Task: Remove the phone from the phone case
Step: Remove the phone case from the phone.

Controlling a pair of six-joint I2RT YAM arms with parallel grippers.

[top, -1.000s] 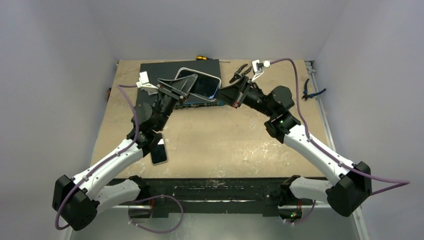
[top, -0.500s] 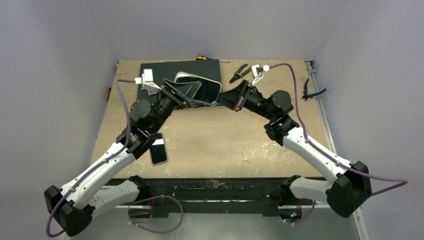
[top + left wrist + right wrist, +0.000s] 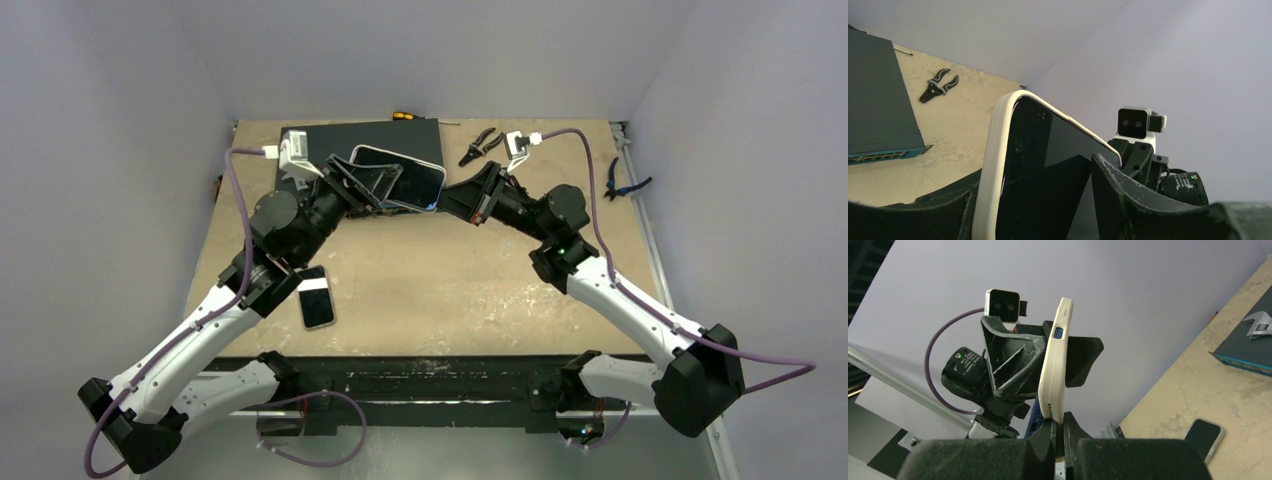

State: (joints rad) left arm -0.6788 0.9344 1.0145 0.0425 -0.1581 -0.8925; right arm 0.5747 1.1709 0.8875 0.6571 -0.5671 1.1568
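Checking top view quick: where was the phone [image 3: 418,180]?

B: Upper middle of frame, lifted off the table [image 3: 450,280], over the dark flat box [image 3: 380,133]. Screen tilted. It sat inside the cream phone case [image 3: 989,170], rim wrapped around the glass.

A: Left gripper [image 3: 362,185]?

B: Opening around the phone case from its left end. Right wrist view showed one finger [image 3: 1008,365] behind the case and one [image 3: 1082,357] on the other side.

A: Right gripper [image 3: 1058,432]?

B: Pinched tight on the case's edge, bottom middle of its own view. Fingers almost met, with the cream rim between them. A blue button showed through the side cutout. A blue strip sat low beside the rim; couldn't tell if that was the phone's body.

A: Anything else on the table?

B: Second phone [image 3: 317,298] lay flat, lower left of centre, just beside the left arm. Black pliers [image 3: 480,145] lay near the far edge, right of the box. Screwdriver [image 3: 404,115] was at the back edge by the wall. Blue-handled pliers [image 3: 625,185] were at the right edge, well apart from the rest.
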